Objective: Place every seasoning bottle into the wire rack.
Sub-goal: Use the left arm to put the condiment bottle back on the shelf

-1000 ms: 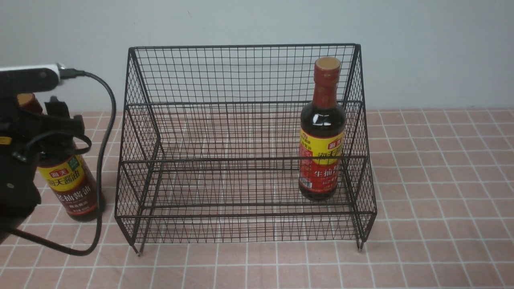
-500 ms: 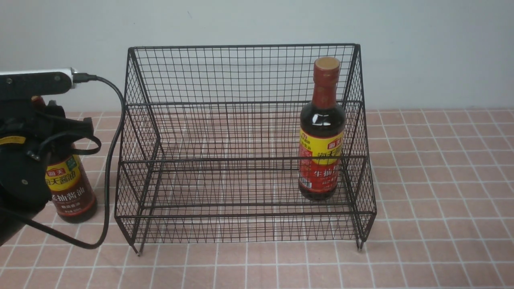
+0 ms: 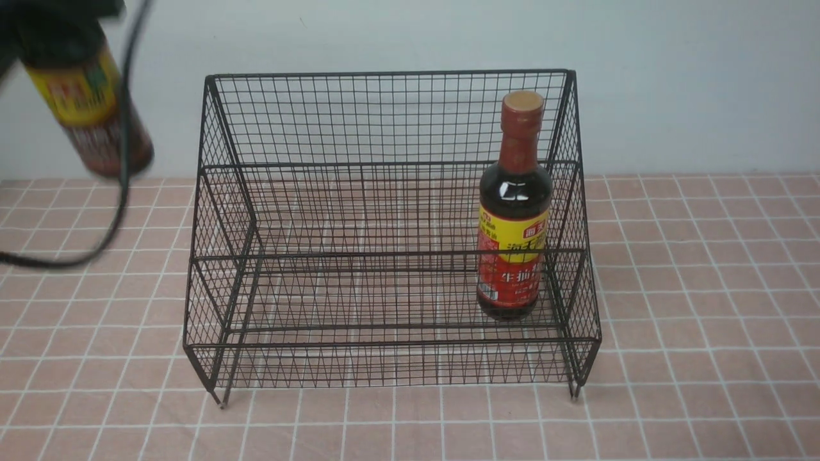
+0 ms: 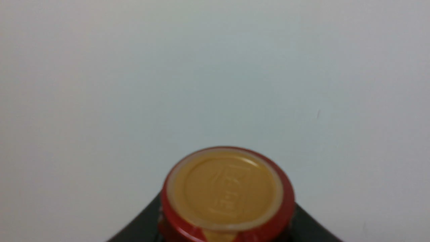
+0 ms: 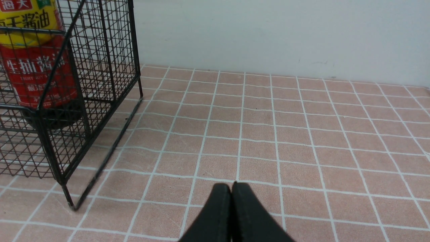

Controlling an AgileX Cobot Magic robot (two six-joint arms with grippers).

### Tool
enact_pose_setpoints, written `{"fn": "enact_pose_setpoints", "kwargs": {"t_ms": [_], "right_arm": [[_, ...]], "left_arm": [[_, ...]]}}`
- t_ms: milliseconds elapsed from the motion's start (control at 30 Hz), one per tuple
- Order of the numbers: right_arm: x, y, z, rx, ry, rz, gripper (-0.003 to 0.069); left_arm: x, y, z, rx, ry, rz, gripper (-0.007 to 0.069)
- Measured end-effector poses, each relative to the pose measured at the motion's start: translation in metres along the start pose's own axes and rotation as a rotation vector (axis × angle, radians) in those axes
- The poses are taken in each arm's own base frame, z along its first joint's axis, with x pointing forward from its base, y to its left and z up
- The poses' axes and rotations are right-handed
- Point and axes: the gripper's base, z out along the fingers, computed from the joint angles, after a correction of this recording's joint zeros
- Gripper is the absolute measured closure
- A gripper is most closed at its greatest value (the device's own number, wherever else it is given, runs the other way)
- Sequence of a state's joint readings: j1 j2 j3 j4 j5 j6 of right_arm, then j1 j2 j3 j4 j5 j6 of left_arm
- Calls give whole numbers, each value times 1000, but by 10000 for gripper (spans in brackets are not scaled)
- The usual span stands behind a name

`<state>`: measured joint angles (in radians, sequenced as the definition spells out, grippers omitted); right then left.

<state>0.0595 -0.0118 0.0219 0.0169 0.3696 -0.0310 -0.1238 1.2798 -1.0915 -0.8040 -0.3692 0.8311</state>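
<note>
Up at ten o'clock from the wire rack [image 3: 391, 230] in the front view, the brown-label bottle [image 3: 90, 109] hangs clear of the tiled table [image 3: 705, 288], tilted and blurred, with a black cable [image 3: 122, 160] crossing in front of it. The red-label bottle [image 3: 512, 256] stands upright inside the rack at its three-o'clock end, close to the side mesh; which tier it stands on I cannot tell.

From the left wrist, the brown-label bottle's tan cap [image 4: 225, 188] faces the camera against the pale wall [image 4: 215, 67]. The left gripper [image 4: 226, 233] is clamped on the bottle below that cap, a dark finger showing on either side.

From the right wrist, the right gripper [image 5: 231, 190] hovers over bare tiles, its tips pressed together on nothing. The rack's corner and the red-label bottle behind the mesh lie well apart from it.
</note>
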Motion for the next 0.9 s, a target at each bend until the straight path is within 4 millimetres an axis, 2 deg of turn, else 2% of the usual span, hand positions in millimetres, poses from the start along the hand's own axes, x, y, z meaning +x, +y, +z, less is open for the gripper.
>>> {"fn": "enact_pose_setpoints", "kwargs": {"t_ms": [33, 100, 233, 267, 367, 467, 533, 567, 700, 900], "right_arm": [[0, 0, 0, 0, 0, 0, 673], [0, 0, 0, 0, 0, 0, 673], [0, 0, 0, 0, 0, 0, 673], [0, 0, 0, 0, 0, 0, 673], [0, 0, 0, 0, 0, 0, 673], [0, 0, 0, 0, 0, 0, 673], [0, 0, 0, 0, 0, 0, 673], [0, 0, 0, 0, 0, 0, 673], [0, 0, 0, 0, 0, 0, 673], [0, 0, 0, 0, 0, 0, 673]], "left_arm": [[-19, -1, 0, 18, -42, -15, 369], [-40, -2, -1, 50, -78, -54, 369], [-62, -14, -2, 154, -75, -151, 369], [-63, -24, -1, 206, -54, -182, 369], [-55, -46, 5, 286, -3, -211, 369], [-35, -69, 17, 322, 47, -188, 369], [-28, -75, 22, 321, 56, -179, 369], [-16, -83, 29, 313, 65, -159, 369], [2, -95, 39, 291, 74, -148, 369], [15, -102, 43, 320, 128, -135, 369]]}}
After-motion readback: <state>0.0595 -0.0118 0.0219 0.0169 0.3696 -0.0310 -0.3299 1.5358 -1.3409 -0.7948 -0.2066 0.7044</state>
